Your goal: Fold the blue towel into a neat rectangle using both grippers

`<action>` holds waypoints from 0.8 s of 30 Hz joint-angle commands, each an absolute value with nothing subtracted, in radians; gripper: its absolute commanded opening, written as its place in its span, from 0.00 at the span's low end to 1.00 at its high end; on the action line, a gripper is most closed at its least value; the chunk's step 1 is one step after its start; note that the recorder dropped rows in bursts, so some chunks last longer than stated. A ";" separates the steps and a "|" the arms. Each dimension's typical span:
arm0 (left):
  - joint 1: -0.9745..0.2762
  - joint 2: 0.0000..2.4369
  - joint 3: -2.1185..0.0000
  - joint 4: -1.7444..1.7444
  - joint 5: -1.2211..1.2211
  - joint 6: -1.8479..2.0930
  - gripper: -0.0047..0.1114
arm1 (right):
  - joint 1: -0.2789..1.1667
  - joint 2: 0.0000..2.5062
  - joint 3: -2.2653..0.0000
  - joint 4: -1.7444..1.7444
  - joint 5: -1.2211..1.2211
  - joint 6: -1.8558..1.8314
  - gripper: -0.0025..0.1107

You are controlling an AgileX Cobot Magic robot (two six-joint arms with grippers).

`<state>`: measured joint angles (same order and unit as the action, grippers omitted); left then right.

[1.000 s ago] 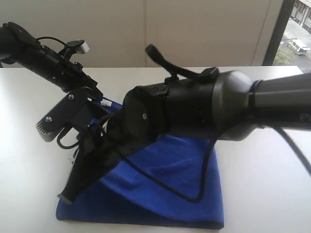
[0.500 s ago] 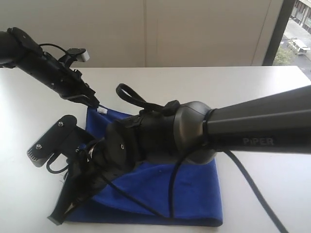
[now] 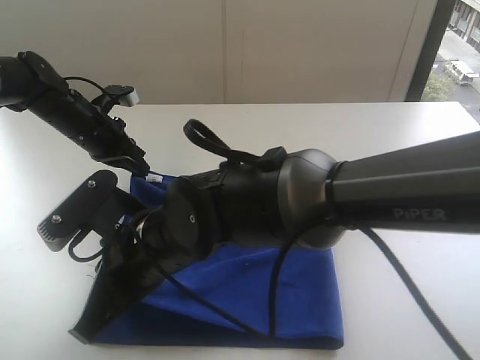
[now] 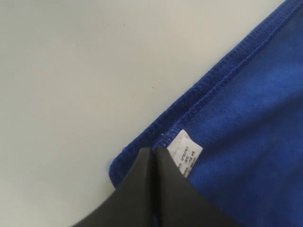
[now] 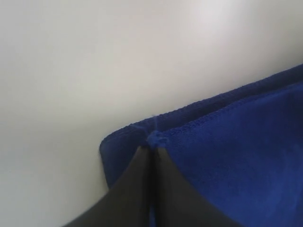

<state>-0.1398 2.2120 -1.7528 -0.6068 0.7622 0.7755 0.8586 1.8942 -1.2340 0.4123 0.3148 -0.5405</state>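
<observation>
The left pincer (image 4: 154, 152), formed of two black wedge-shaped fingers, is seen pressed shut on the stitched hem of the deep royal-blue terry towel (image 4: 246, 118). It is closed just beside a small white printed label (image 4: 185, 154) sewn at that corner. The right pincer (image 5: 152, 146) is likewise closed. A tuft of another towel corner is pinched between its tips, and a blue sliver is shown running down between the fingers. Two layers of hem are seen at that corner, one laid over the other.

In the exterior view the towel is found on the white desk (image 3: 397, 300), partly folded, with its right side lying flat. The labelled corner is held at the far left of the cloth by the slim black left arm (image 3: 67, 105), which is extended from the upper left. The near left corner is held low, close to the desk, by the bulky black and grey right arm (image 3: 390, 195) lettered "PiPER". This arm is laid across the middle, so much of the cloth is hidden. A black cable (image 3: 274, 285) is hung from it over the cloth. Behind the desk a pale wall (image 3: 225, 45) is seen, with a window (image 3: 457, 52) at the far right
</observation>
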 commanded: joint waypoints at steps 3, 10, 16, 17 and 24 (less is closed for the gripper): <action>-0.144 2.211 -1.758 -0.612 0.760 0.757 0.04 | 0.879 1.863 -1.234 0.415 0.344 -0.565 0.02; -0.144 2.188 -1.758 -0.566 0.746 0.755 0.04 | 0.910 1.863 -1.234 0.415 0.343 -0.580 0.02; -0.144 2.188 -1.758 -0.497 0.741 0.731 0.04 | 0.910 1.887 -1.234 0.415 0.335 -0.580 0.02; -0.144 2.188 -1.758 -0.493 0.736 0.731 0.04 | 0.912 1.895 -1.234 0.415 0.333 -0.580 0.02; -0.144 2.188 -1.758 -0.468 0.726 0.731 0.04 | 0.930 1.945 -1.234 0.419 0.294 -0.580 0.02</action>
<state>-0.1398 2.2008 -1.7528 -0.4788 0.7218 0.7389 0.9149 1.9359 -1.2340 0.4123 0.3233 -0.5677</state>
